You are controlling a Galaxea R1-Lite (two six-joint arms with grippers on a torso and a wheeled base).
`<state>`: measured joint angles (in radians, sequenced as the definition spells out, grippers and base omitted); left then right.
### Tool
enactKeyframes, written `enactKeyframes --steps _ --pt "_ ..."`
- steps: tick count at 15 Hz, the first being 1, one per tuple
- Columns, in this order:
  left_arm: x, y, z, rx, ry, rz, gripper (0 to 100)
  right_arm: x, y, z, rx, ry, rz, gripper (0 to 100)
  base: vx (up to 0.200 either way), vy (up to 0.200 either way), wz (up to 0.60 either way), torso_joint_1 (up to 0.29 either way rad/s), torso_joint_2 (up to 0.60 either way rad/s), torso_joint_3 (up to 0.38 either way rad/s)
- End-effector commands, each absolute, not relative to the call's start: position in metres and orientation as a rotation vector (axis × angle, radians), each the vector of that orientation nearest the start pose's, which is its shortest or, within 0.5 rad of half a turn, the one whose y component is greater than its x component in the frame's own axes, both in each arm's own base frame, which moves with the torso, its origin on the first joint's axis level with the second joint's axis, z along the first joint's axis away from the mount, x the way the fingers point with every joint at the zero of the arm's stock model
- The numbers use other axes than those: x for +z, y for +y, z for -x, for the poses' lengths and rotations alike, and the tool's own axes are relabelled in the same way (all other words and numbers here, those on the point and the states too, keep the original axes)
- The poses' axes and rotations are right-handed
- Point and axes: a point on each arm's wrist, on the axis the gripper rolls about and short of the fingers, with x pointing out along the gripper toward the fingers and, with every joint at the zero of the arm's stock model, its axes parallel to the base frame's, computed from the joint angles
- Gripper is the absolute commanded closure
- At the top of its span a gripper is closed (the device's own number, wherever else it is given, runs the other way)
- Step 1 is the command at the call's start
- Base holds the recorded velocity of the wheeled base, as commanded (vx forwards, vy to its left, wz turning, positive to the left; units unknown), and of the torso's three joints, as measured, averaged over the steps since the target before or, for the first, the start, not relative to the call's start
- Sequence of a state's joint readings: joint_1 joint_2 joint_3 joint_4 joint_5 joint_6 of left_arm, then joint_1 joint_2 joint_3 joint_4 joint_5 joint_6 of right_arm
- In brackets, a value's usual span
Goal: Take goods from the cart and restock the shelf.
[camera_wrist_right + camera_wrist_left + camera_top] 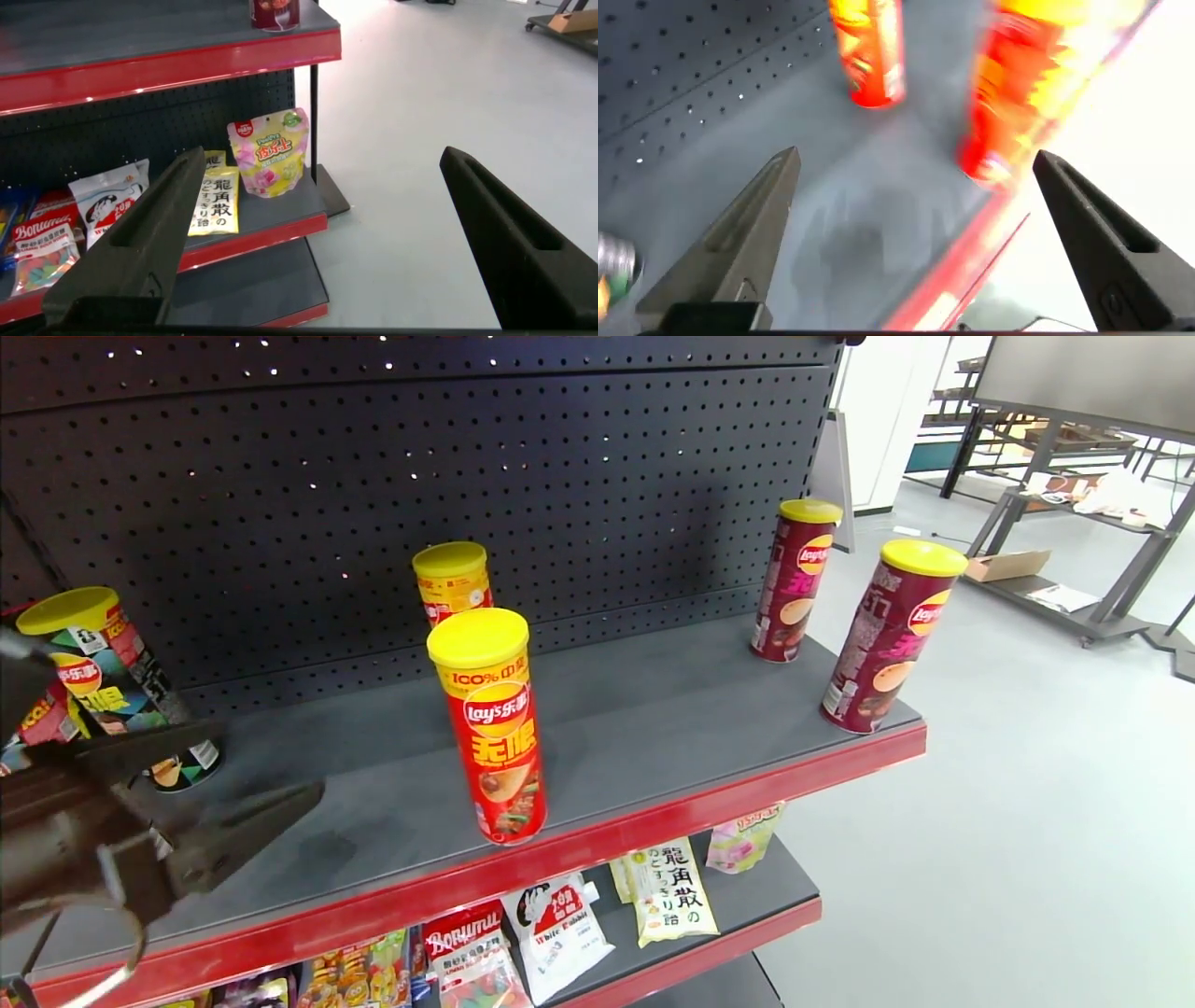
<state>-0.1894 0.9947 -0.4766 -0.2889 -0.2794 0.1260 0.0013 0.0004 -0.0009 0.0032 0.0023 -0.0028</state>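
On the grey shelf (653,709) a red chip can (490,728) with a yellow lid stands upright near the red front edge. A second red can (453,581) stands behind it by the pegboard. My left gripper (271,756) hovers over the shelf's left part, open and holding nothing. In the left wrist view its fingers (738,243) spread wide toward both red cans (1018,103) (868,51). My right gripper (320,154) is open and empty, down in front of the lower shelf (252,238) of snack bags.
Two maroon cans (795,583) (892,639) stand at the shelf's right end. A multicoloured can (112,681) stands at the far left. Snack bags (663,891) lie on the lower shelf, among them a green-pink bag (271,154). Open floor (1027,803) lies to the right.
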Motion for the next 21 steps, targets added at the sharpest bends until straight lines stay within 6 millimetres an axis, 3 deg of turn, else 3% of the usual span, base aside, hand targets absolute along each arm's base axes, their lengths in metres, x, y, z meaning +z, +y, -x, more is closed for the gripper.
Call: enactKeyframes --steps 1,5,9,19,21 --pt "0.174 -0.010 -0.028 -0.403 0.095 -0.086 0 0.075 0.000 0.023 0.005 0.003 0.003 0 0.000 0.000 0.00 0.000 0.00 0.000" --pt "0.151 0.000 0.008 -0.168 0.160 -0.016 0 0.076 0.000 0.023 0.005 0.002 0.003 0 0.000 0.000 0.00 0.000 0.00 0.000" --pt "0.123 0.004 0.035 -0.147 0.127 -0.053 0 0.076 0.000 0.023 0.009 0.001 0.011 0 0.000 0.000 0.00 0.000 0.00 0.000" --pt "0.116 0.005 0.034 -0.124 0.143 -0.079 0 0.076 0.000 0.023 0.011 0.003 0.011 0 0.000 0.000 0.54 0.004 0.00 0.004" --pt "0.114 0.005 0.034 -0.123 0.148 -0.078 0 0.076 0.000 0.023 0.009 0.003 0.009 0 0.000 0.000 0.00 0.000 0.00 0.000"
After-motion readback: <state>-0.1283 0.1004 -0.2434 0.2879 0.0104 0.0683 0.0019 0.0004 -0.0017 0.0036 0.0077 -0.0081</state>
